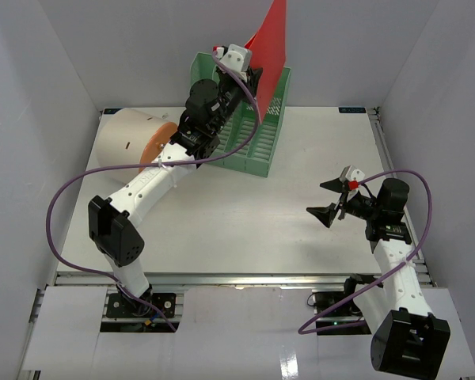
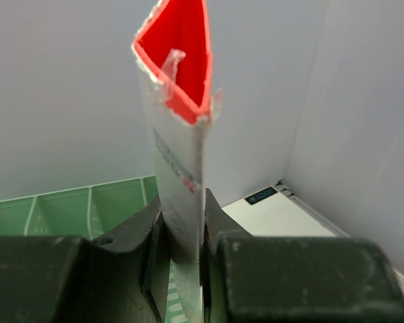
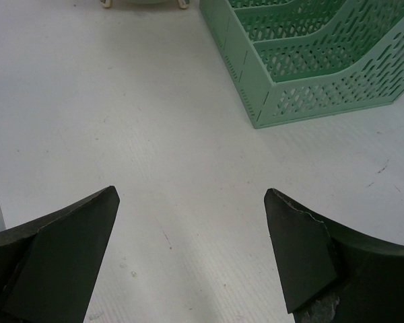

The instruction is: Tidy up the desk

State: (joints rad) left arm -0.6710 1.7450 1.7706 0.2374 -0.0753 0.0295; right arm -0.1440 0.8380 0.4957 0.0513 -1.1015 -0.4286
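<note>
The desk (image 1: 245,222), a large white tabletop with a metal rail along its near edge, is seen filling the space between the white walls. A green file rack (image 1: 257,150) is set at the far edge, a little left of the middle, its slotted walls and dividers running from the far edge toward the centre. A red folder (image 1: 271,39) is held upright over the far right part of this rack by the left gripper (image 1: 249,83), whose fingers (image 2: 138,245) are pressed flat against both sides of the folder. In the left wrist view the folder's top is seen gaping open, red inside and pale outside with a torn rim. Its lower edge is hidden behind the fingers, so whether it already sits in a compartment cannot be told. Green compartments are seen just below and to the left of the grip. A beige cylinder (image 1: 131,142) is laid on its side in the far left corner, its orange face (image 1: 157,146) turned toward the rack; the left arm crosses in front of it. The right gripper (image 1: 318,198) is held above the right half of the desk, well apart from the rack, its fingers spread wide with nothing between them. The rack's near corner is seen beyond it in the right wrist view.
</note>
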